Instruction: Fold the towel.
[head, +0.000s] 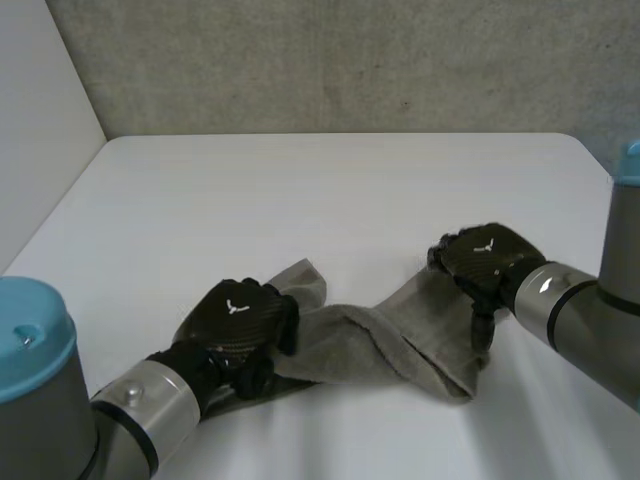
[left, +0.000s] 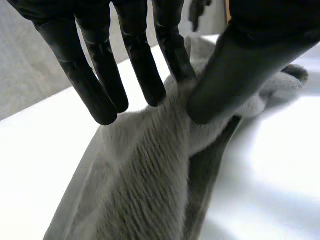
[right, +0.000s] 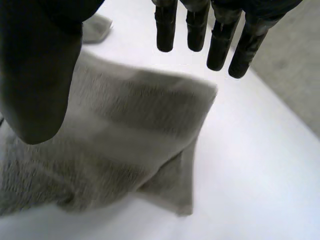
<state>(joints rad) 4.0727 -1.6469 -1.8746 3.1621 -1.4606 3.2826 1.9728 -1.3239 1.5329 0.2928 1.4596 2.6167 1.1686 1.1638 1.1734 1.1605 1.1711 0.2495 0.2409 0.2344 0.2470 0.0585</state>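
White tabletop (head: 330, 190) runs back to a rough grey wall (head: 350, 60), and a grey terry towel (head: 380, 340) lies on it, bunched into a loose, rumpled band between the two hands. The left hand (head: 240, 318) sits on the towel's left end. In its wrist view its thumb (left: 235, 65) presses a raised ridge of the cloth against the nearest of the fingers (left: 172, 50), so that a fold is pinched between them. The other fingers reach out fairly straight, with their tips just above the pile. The right hand (head: 488, 258) hangs over the towel's right end, palm down. In its own wrist view the fingers are straight and held well apart from the thumb, a wide gap with the folded corner of the towel lying beneath it. I cannot tell whether any fingertip touches the cloth there. Each hand carries a small white emblem (head: 236, 307) on its back, too small to read as letters. The towel's far corner by the left hand pokes up off the tabletop.
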